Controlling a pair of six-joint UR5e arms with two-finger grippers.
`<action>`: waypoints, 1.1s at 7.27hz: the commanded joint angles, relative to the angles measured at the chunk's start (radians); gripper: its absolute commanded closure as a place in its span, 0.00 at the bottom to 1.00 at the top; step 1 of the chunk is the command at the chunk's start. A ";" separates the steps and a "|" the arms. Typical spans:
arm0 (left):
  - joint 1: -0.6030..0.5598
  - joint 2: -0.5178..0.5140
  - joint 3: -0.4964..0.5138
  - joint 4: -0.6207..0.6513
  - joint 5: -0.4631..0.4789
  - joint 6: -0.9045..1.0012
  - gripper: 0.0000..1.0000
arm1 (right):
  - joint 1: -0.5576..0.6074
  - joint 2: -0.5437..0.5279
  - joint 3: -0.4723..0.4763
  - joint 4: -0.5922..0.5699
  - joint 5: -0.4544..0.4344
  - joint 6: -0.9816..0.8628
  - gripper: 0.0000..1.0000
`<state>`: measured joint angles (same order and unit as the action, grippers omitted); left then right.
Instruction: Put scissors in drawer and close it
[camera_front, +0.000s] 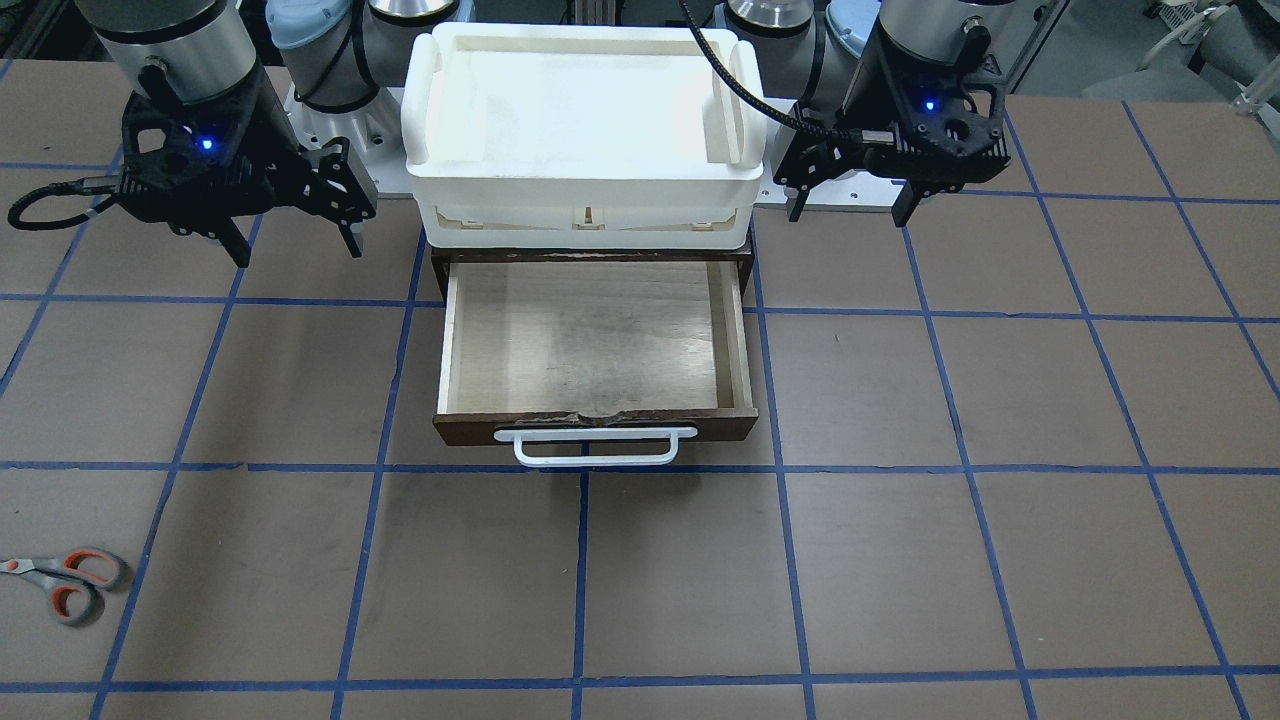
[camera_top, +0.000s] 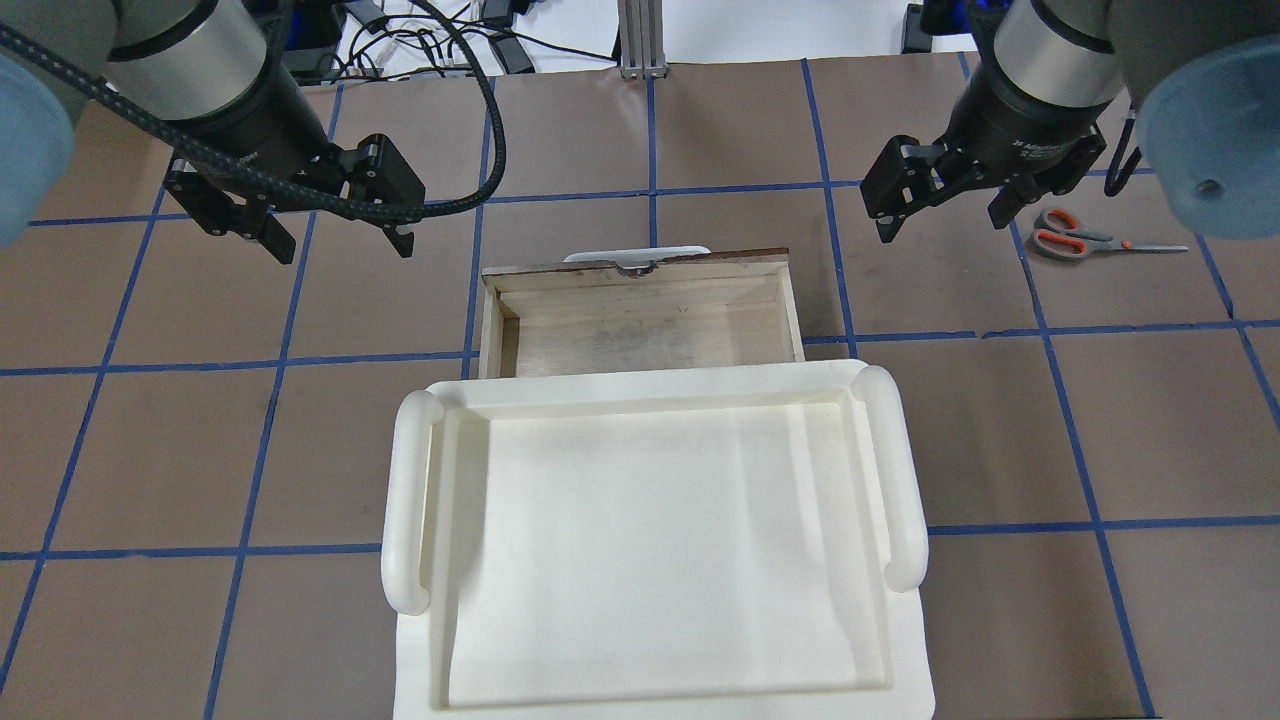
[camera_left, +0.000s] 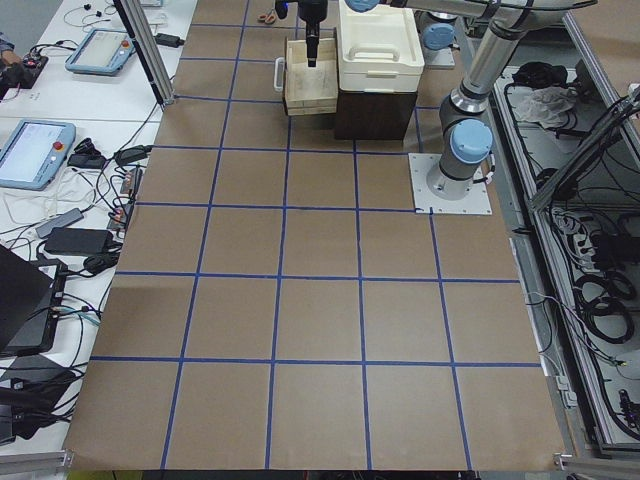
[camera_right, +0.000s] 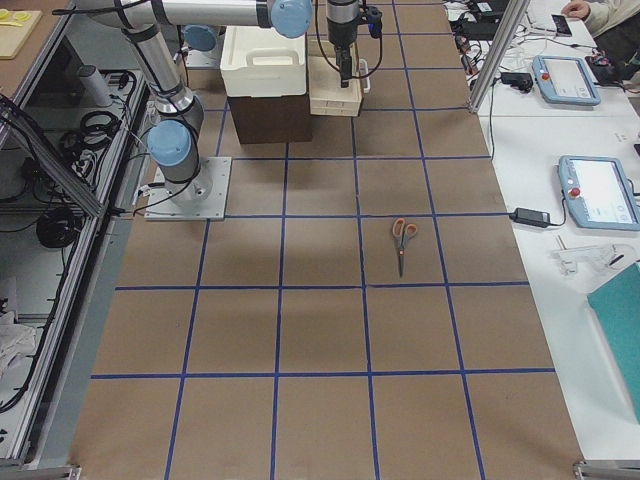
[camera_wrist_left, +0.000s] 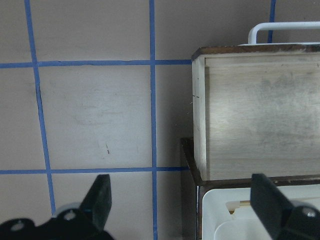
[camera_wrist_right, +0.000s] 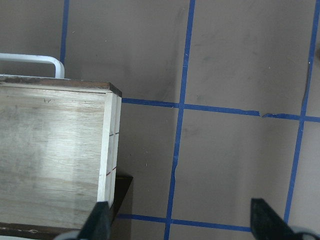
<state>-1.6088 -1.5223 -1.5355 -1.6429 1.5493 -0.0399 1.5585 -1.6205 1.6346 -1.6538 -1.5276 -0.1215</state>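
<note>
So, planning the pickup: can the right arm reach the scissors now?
Probably yes: the scissors lie flat on bare table on that arm's side, nothing around them; the right end effector is open.

Access: the drawer (camera_front: 590, 340) stands pulled out, its interior open from above. The white tray (camera_front: 585, 190) on the cabinet (camera_left: 375, 118) bounds its rear. The scissors (camera_front: 70, 580) lie flat, well apart.
</note>
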 joint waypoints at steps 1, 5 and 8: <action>0.000 0.001 0.000 0.000 0.000 0.000 0.00 | -0.001 0.001 0.001 -0.007 -0.014 -0.004 0.00; 0.001 0.001 0.000 -0.005 0.000 0.000 0.00 | -0.009 0.002 0.001 -0.009 -0.028 -0.127 0.00; 0.000 0.001 0.000 -0.005 0.000 0.000 0.00 | -0.114 0.013 -0.002 -0.008 -0.026 -0.290 0.00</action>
<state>-1.6084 -1.5217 -1.5355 -1.6474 1.5489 -0.0403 1.5054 -1.6150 1.6326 -1.6620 -1.5573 -0.3267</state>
